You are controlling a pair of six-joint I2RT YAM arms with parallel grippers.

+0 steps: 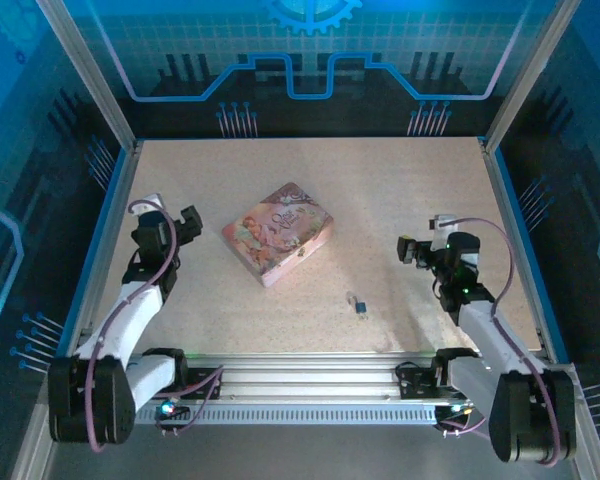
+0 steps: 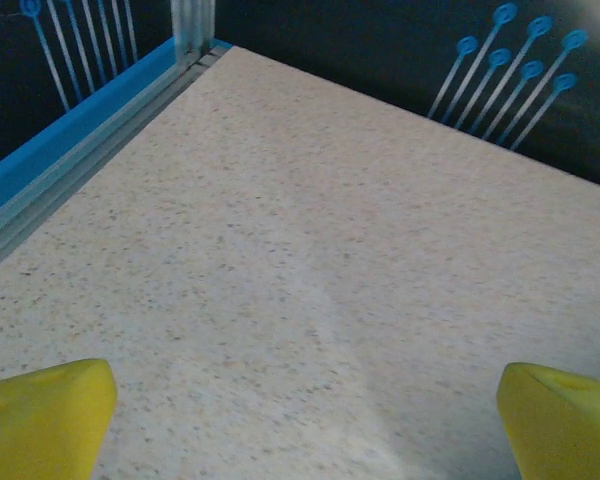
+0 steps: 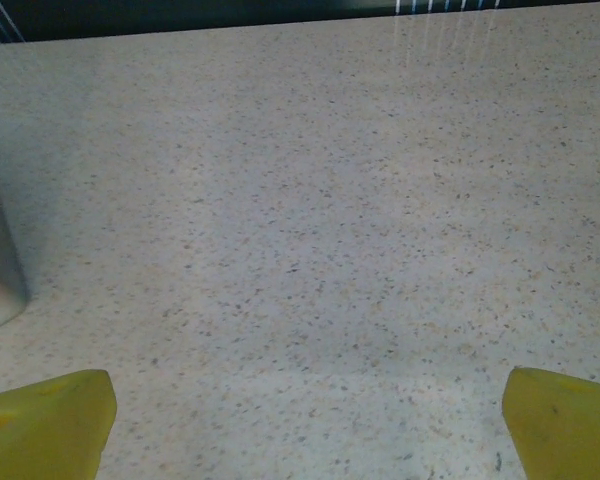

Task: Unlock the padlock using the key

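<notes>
Padlock (image 1: 359, 304) lies on the table (image 1: 410, 190) near the front edge, between the arms — touching neither. Left gripper (image 2: 305, 415) and right gripper (image 3: 305, 415) both stand wide, empty. Find the key first — you cannot discern it here.

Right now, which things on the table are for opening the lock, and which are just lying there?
For the job:
- the blue padlock, near the front edge
- the key, seemingly the tiny grey sliver right beside it, too small to be sure

Just lying about:
- the pink tin, in the middle of the table
</notes>
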